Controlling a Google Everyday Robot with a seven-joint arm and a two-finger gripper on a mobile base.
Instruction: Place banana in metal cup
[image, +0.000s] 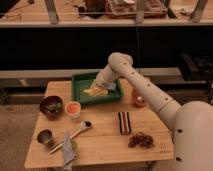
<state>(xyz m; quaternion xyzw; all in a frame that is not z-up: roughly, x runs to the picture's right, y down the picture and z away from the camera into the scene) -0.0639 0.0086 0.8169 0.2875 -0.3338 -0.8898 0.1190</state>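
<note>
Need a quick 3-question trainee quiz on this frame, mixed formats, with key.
1. True or false: the banana is already in the metal cup.
2. Where is the gripper? A) over the green tray B) over the spoon C) at the dark bowl
3. Fill in: seen from the camera, the metal cup stands near the front-____ corner of the table.
Key: 1 false; 2 A; 3 left.

Pretty dim overall, with a warm yellowish cast. Soft light from above on the surface (102, 142), and short faint shadows. Pitch-dark band past the far edge. Shaded around the gripper (96, 90) near that far edge.
</note>
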